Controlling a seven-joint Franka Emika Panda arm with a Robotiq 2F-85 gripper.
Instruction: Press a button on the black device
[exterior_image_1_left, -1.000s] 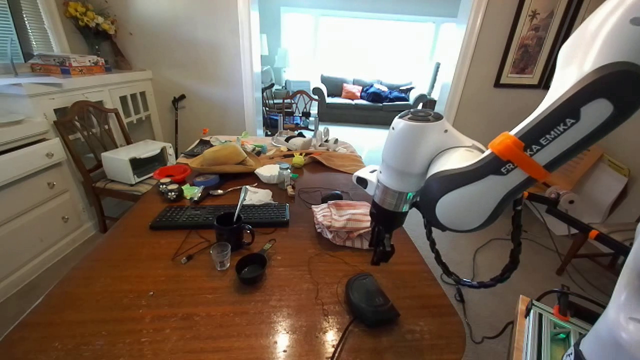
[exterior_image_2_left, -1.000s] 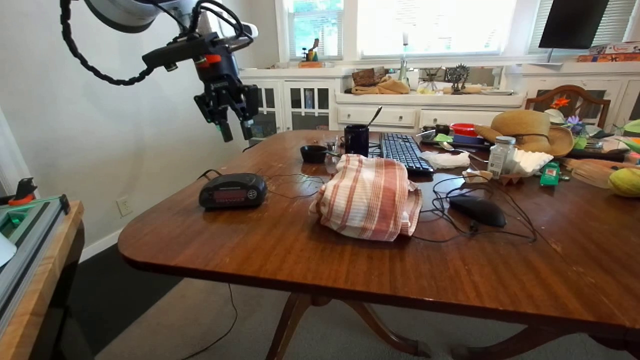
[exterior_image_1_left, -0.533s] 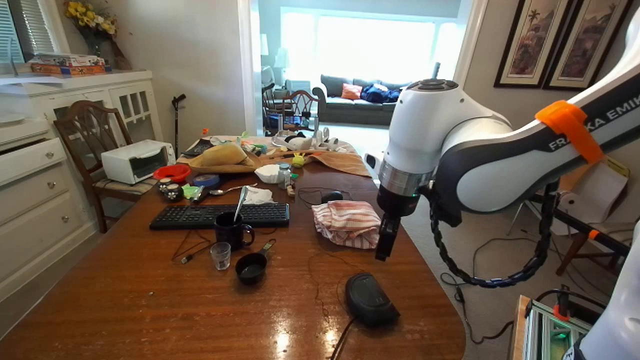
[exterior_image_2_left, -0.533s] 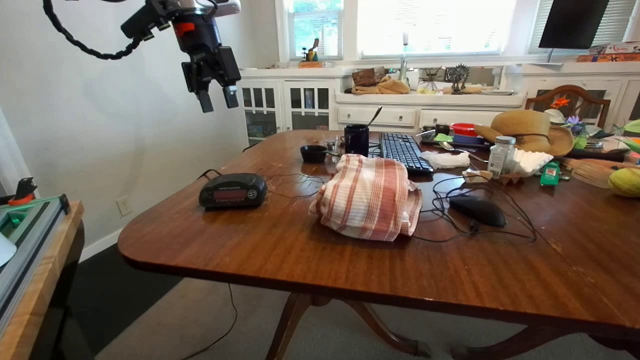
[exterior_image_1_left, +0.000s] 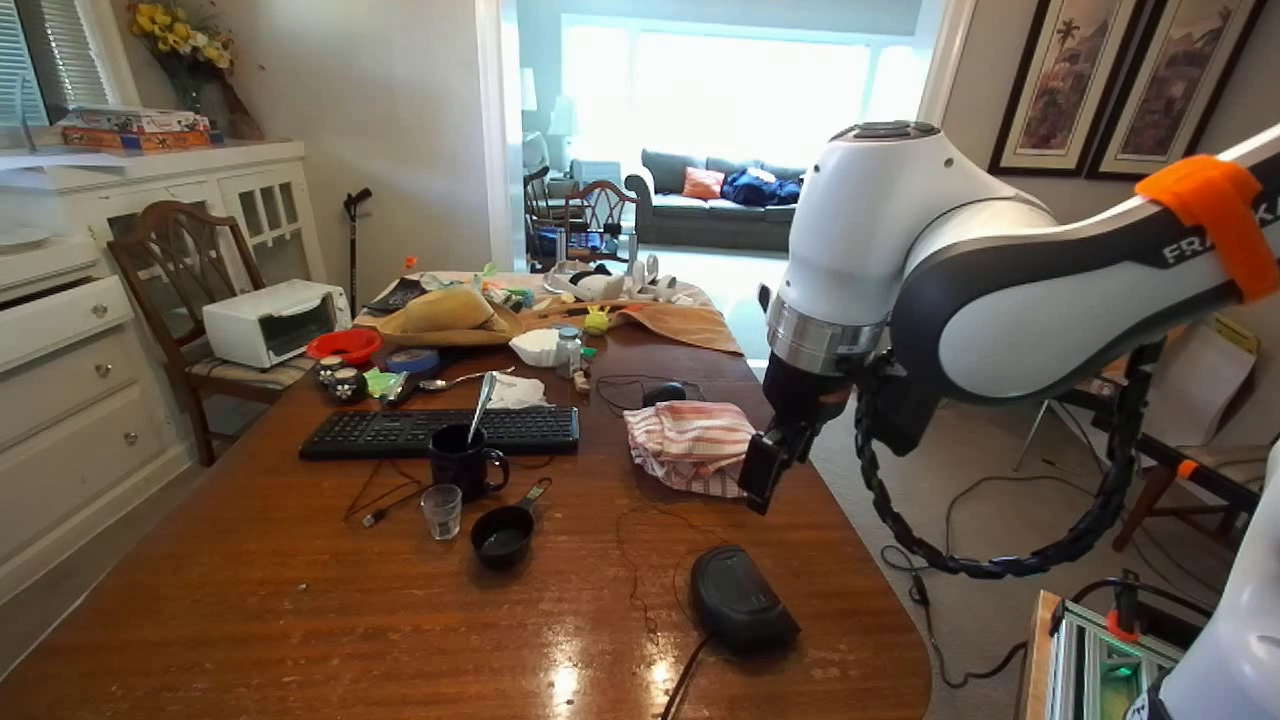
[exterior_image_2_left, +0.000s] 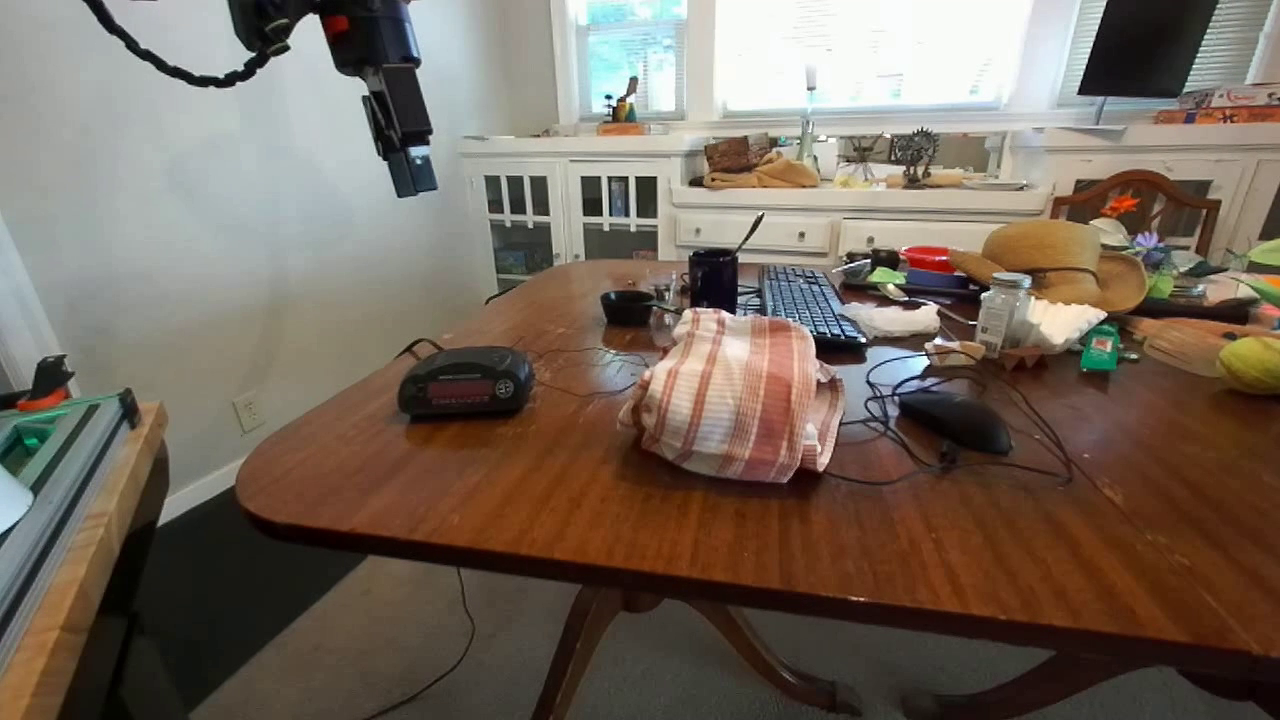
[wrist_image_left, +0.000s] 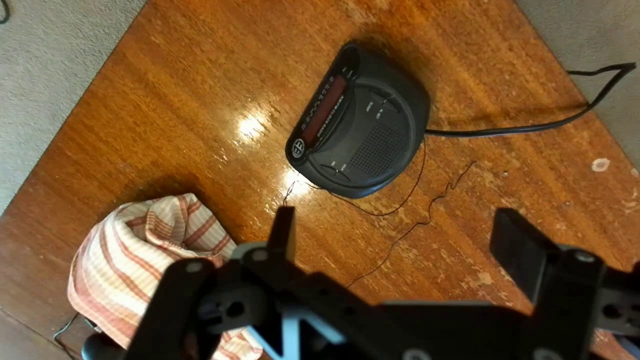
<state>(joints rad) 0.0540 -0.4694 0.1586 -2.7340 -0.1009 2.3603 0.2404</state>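
The black device is a small rounded clock radio (exterior_image_1_left: 742, 602) with a red-tinted display, near the table's end; it also stands in an exterior view (exterior_image_2_left: 466, 382). In the wrist view the clock radio (wrist_image_left: 365, 130) lies upper centre, with its speaker grille, small marked button areas on top and its cord to the right. My gripper (exterior_image_1_left: 765, 488) is in the air above the table, also high in an exterior view (exterior_image_2_left: 413, 178). In the wrist view my gripper (wrist_image_left: 397, 222) is open, its fingers wide apart with only table behind them, not touching the clock radio.
A striped cloth (exterior_image_2_left: 740, 400) lies beside the clock radio. A black measuring cup (exterior_image_1_left: 503, 535), a glass (exterior_image_1_left: 441, 512), a dark mug (exterior_image_1_left: 462, 462) and a keyboard (exterior_image_1_left: 400, 432) stand farther along the table. A black mouse (exterior_image_2_left: 955, 420) with tangled cable lies past the cloth.
My gripper has risen and turned about its own axis, moving up and left in an exterior view. The arm's elbow has shifted. The clock radio has not moved.
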